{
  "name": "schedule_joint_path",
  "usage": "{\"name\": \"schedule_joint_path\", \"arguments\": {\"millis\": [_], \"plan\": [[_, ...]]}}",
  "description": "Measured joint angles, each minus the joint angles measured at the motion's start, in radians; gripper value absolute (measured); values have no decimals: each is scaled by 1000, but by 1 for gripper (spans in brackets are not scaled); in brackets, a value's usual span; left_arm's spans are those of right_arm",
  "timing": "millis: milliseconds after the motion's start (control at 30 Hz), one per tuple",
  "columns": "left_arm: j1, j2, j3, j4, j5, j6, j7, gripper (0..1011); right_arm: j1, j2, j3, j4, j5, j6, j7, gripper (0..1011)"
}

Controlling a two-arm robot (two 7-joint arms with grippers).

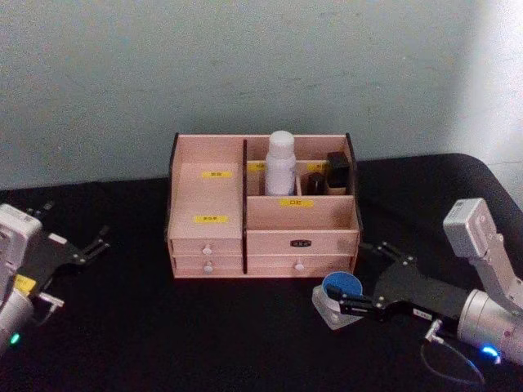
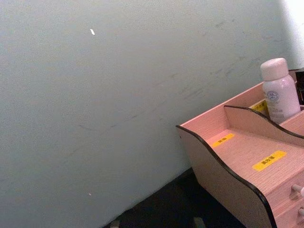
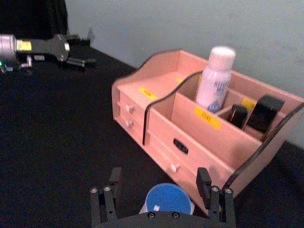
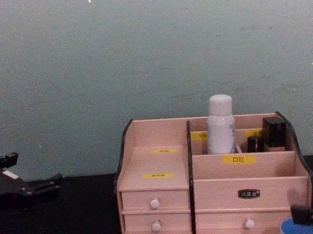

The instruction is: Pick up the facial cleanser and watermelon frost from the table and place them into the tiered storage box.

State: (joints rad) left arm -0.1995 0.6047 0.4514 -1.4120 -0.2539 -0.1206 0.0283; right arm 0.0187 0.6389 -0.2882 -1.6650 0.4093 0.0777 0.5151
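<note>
Right claw (image 3: pixel 158 175) spread wide, straddling the blue-lidded watermelon frost (image 1: pixel 341 287) on the counter (image 1: pixel 204 335), at 5 o'clock of the tiered storage box (image 1: pixel 302 222). Facial cleanser (image 1: pixel 280 163) stands upright in a rear compartment. Left claw (image 1: pixel 100 241) open, empty, at 9 o'clock.

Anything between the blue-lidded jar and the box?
Nothing visible. The jar sits between the right gripper and its open fingers, just before the box, with bare table between. The left gripper idles far left.
</note>
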Motion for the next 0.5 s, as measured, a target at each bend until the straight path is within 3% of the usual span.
{"name": "schedule_joint_path", "arguments": {"millis": [500], "plan": [[0, 0, 0, 0, 0, 0, 0, 1001, 45, -10, -46, 83, -11, 36, -5, 1000]]}}
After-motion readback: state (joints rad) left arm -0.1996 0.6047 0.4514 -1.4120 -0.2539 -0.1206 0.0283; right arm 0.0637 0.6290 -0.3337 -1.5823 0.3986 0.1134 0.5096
